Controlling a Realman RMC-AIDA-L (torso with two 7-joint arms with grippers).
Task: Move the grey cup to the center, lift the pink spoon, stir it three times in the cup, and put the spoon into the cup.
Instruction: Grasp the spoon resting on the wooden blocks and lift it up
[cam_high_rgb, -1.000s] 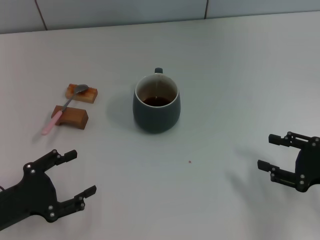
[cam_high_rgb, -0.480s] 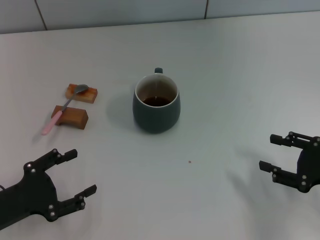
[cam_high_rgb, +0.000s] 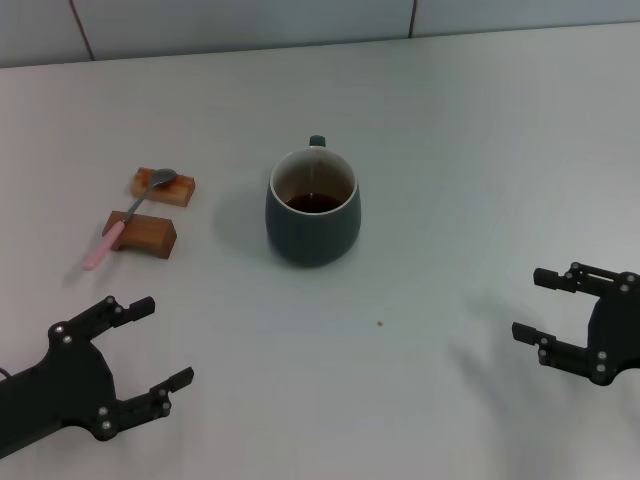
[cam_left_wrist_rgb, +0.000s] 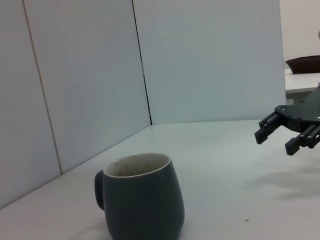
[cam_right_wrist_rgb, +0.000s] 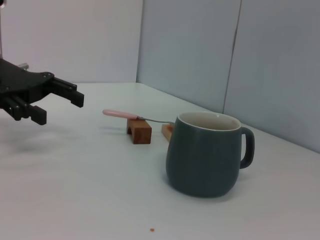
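Observation:
The grey cup stands upright at the middle of the white table with dark liquid inside and its handle toward the far wall. It also shows in the left wrist view and the right wrist view. The pink spoon lies across two small wooden blocks left of the cup, and shows in the right wrist view. My left gripper is open and empty at the near left. My right gripper is open and empty at the near right.
Two brown wooden blocks hold the spoon up off the table. A grey panelled wall runs along the table's far edge. A small dark speck lies in front of the cup.
The right gripper drifted slightly right and then back left by a few pixels. The left gripper, the cup and the spoon have not moved.

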